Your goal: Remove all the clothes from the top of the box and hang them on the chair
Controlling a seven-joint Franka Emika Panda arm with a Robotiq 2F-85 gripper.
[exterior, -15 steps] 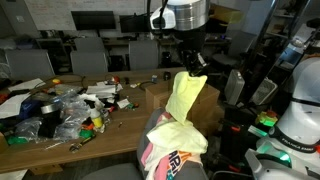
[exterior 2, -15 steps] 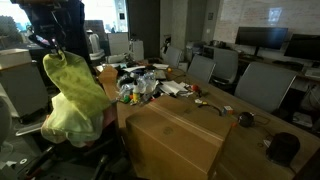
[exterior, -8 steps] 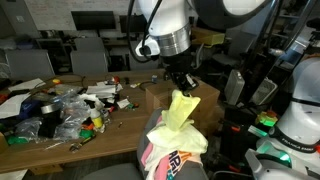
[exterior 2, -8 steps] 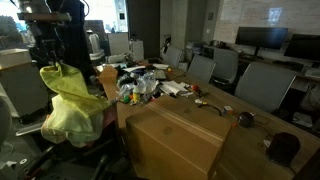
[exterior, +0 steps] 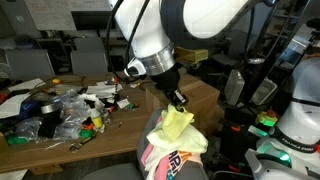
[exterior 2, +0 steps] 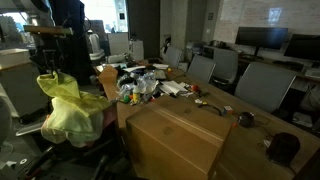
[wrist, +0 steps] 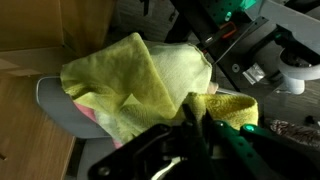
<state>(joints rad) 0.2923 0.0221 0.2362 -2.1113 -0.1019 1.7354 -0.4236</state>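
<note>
The pincer (exterior: 180, 101) is clenched on a fold of the pale yellow garment (exterior: 176, 126), which drapes down onto the heap of clothes (exterior: 168, 152) piled on the chair (wrist: 55, 115). In the wrist view, the yellow cloth spreads over the grey backrest. The box (exterior 2: 175, 135) stands just beside the chair, with the cluttered surface (exterior: 115, 128) behind it.

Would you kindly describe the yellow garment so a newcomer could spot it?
Find the large brown cardboard box; next to it a grey chair carries a heap of clothes. The pale yellow garment lies on top, pinched by the hand, unlike the printed white one beneath.
</note>
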